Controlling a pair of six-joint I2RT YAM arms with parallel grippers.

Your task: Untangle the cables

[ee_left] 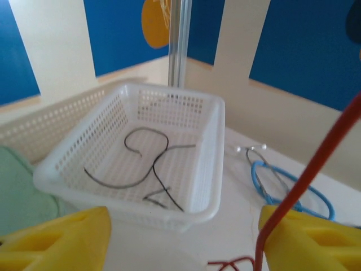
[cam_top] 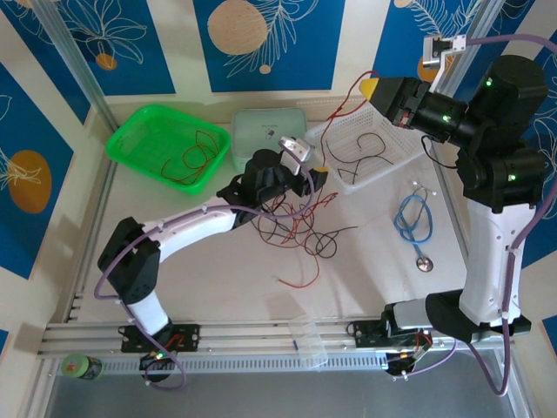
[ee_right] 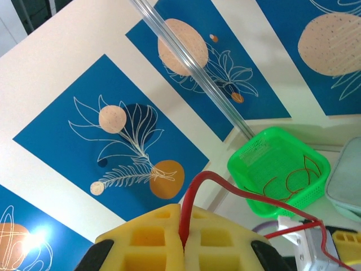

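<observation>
We hold the right gripper [ee_right: 183, 240] clamped on a red wire [ee_right: 190, 197] high at the far right, apparently drawing it from the middle tangle [cam_top: 300, 222], where the left gripper [ee_left: 180, 245] waits with fingers apart, likely to steady it.

Thin red and black cables [cam_top: 305, 235] in a loose central tangle.

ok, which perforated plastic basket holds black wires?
The white perforated plastic basket: thin black wires lie in it. The green plastic basket at far left holds thin red wires instead.
</observation>
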